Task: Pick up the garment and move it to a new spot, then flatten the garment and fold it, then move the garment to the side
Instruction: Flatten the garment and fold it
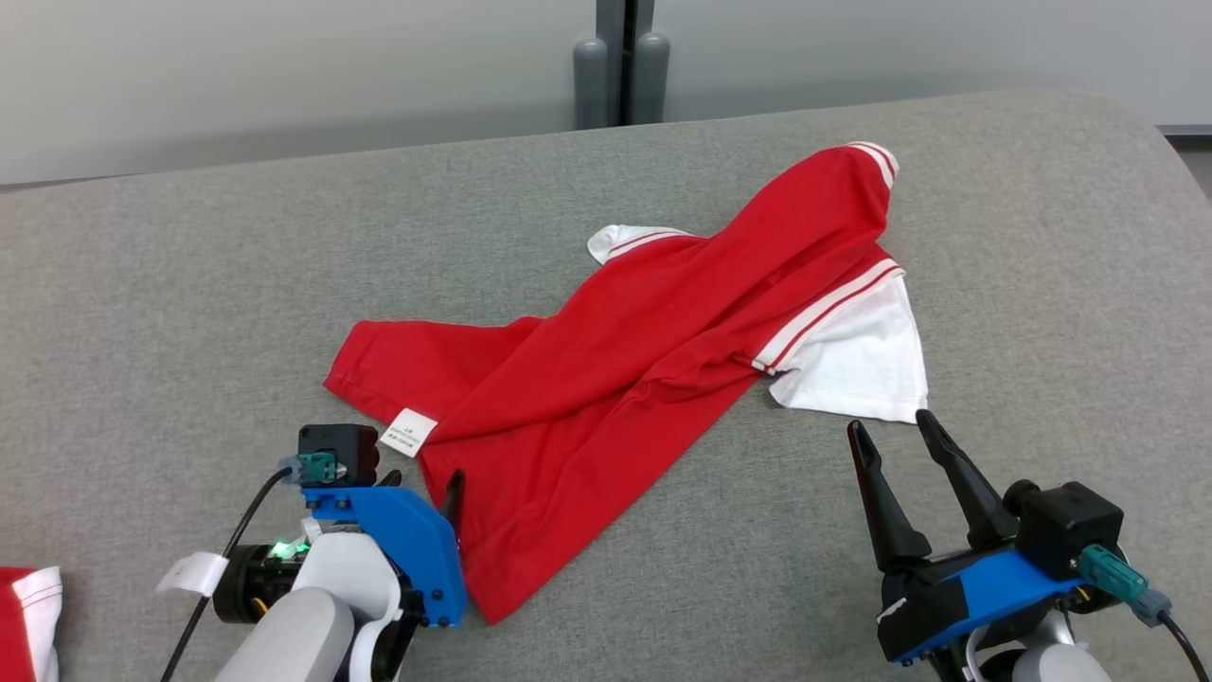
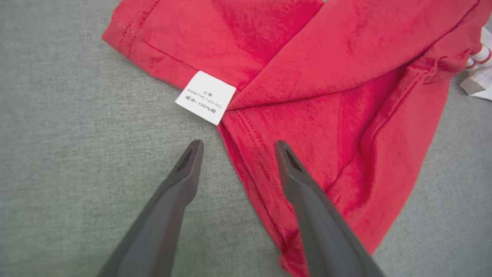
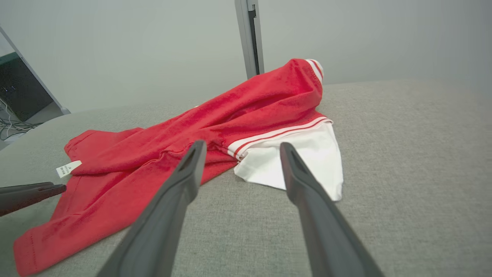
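The garment (image 1: 615, 350), a red shirt with white sleeves and white stripes, lies crumpled across the grey padded surface (image 1: 189, 284). Its white label (image 1: 409, 432) shows at the near left hem. My left gripper (image 1: 421, 485) is open at that hem. In the left wrist view, my left gripper (image 2: 238, 144) straddles the hem edge of the garment (image 2: 326, 96) just below the label (image 2: 205, 97), holding nothing. My right gripper (image 1: 890, 423) is open just short of the white sleeve. The right wrist view has my right gripper (image 3: 242, 145) pointing at the garment (image 3: 230, 111), empty.
Another red-and-white piece of cloth (image 1: 28, 616) lies at the near left corner. Two grey posts (image 1: 620, 76) stand behind the surface's far edge. The surface rounds off at the far right. The left gripper's fingers (image 3: 30, 194) show low at the left of the right wrist view.
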Robot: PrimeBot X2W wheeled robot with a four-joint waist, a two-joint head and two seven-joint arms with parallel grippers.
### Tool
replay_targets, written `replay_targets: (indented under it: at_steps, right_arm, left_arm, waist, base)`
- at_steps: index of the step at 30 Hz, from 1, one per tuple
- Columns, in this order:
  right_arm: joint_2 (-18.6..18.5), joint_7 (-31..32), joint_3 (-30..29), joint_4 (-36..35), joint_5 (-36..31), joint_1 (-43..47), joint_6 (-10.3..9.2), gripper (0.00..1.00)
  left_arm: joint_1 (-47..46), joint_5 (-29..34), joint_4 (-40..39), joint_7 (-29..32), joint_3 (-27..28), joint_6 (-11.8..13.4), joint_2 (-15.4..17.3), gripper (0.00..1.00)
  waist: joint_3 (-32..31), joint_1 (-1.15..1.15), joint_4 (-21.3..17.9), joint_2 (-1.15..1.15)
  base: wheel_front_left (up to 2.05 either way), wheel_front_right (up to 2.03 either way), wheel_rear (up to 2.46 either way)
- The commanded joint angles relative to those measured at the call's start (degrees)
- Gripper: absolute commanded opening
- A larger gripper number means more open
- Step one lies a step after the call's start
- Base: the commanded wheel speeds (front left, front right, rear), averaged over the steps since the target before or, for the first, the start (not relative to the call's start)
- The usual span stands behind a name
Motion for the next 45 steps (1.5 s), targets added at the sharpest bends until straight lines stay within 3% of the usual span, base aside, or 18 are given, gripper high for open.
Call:
replay_targets:
  at_steps: [1, 8, 15, 16, 17, 25, 33, 39, 45]
  right_arm:
    - [0.0, -0.2, -0.1, 0.1, -0.1, -0.3, 0.01, 1.0]
    - [0.0, -0.5, 0.0, 0.3, -0.2, -0.1, 0.01, 1.0]
    - [0.0, -0.8, 0.1, 0.2, 0.4, -0.4, 0.01, 1.0]
    - [0.0, -0.8, 0.1, 0.2, 0.4, -0.5, 0.01, 1.0]
    - [0.0, -0.8, 0.0, 0.2, 0.4, -0.6, 0.01, 1.0]
    - [0.0, -1.1, -0.5, 0.0, 0.9, -0.5, 0.01, 1.0]
    - [0.0, -0.7, -0.9, -0.3, 0.4, 0.2, 0.01, 1.0]
    - [0.0, -0.3, -0.4, -0.6, 0.6, 0.4, 0.01, 1.0]
    - [0.0, -0.4, 0.4, -1.0, 0.8, -1.0, 0.01, 1.0]
  left_arm:
    - [-1.4, -0.4, 1.3, 0.5, -0.3, -0.1, -0.4, 1.0]
    - [-4.1, -0.5, 7.9, 2.6, -1.0, 0.4, -1.8, 1.0]
    - [-5.3, -3.2, 11.5, 0.8, -0.7, -2.5, -5.1, 1.0]
    - [-5.8, -3.0, 11.9, -0.1, -0.8, -2.9, -5.2, 0.43]
    - [-6.3, -2.7, 12.2, -1.4, -0.7, -3.1, -5.3, 0.0]
    - [-10.8, 2.6, 13.1, -19.5, 0.4, -4.5, -5.0, 0.0]
    - [-12.5, 6.0, 8.5, -27.7, 0.6, -3.8, -3.3, 0.0]
    - [-10.7, 5.3, 5.2, -25.5, 0.8, -2.9, -1.8, 0.0]
    - [-14.1, 5.6, 8.9, -23.2, 0.7, -4.0, 0.1, 0.0]
  waist:
    - [0.0, 0.0, -0.4, 0.0]
    - [0.4, 0.0, -1.5, 0.0]
    - [0.8, 0.0, -1.9, 0.0]
    - [0.9, 0.0, -1.9, 0.0]
    - [1.0, 0.0, -1.9, 0.0]
    - [1.0, 0.0, -0.8, 0.0]
    - [0.0, 0.0, 0.9, 0.0]
    - [-0.1, 0.0, 1.3, 0.0]
    - [1.5, 0.0, 0.5, 0.0]
  base:
    - [0.0, 0.0, 0.0]
    - [0.0, 0.0, 0.0]
    - [0.0, 0.0, 0.0]
    - [0.0, 0.0, 0.0]
    - [0.0, 0.0, 0.0]
    - [0.0, 0.0, 0.0]
    - [0.0, 0.0, 0.0]
    - [0.0, 0.0, 0.0]
    - [0.0, 0.0, 0.0]
